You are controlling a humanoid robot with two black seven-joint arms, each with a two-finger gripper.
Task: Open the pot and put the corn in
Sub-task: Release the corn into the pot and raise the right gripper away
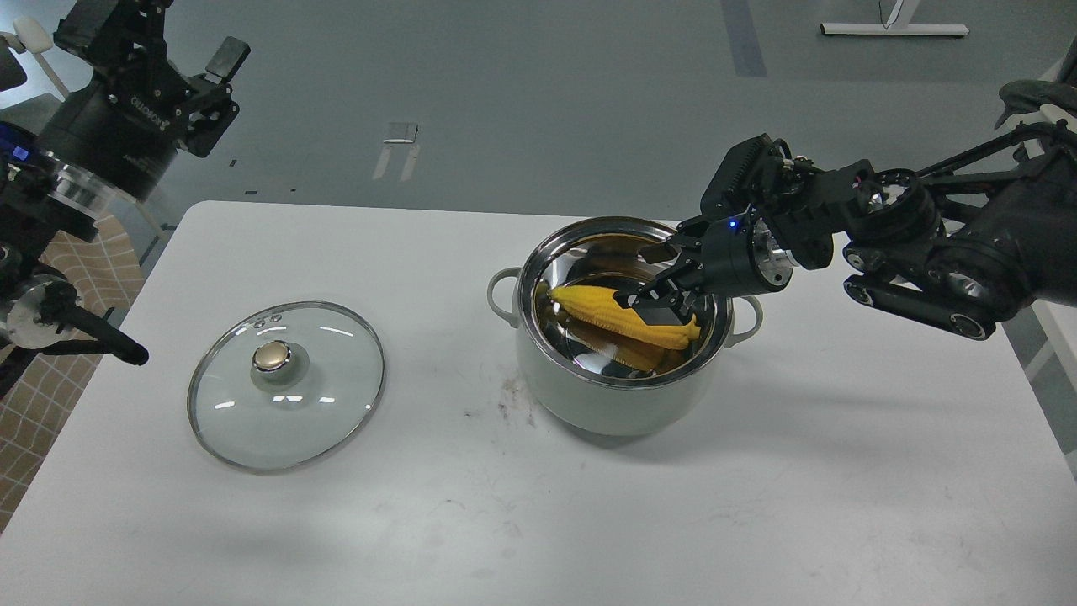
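**Corn in the pot**

Inside the open pot (pixel 618 383) lies the corn (pixel 602 310), partly hidden behind the right gripper (pixel 652 290), whose jaws straddle it; grip uncertain. The lid (pixel 286 385) rests well apart. The left gripper (pixel 206 93) hangs spread, empty.

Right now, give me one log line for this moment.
lid: off, on table left of pot | corn: inside pot | right pincer: in pot at corn | left pincer: raised, open
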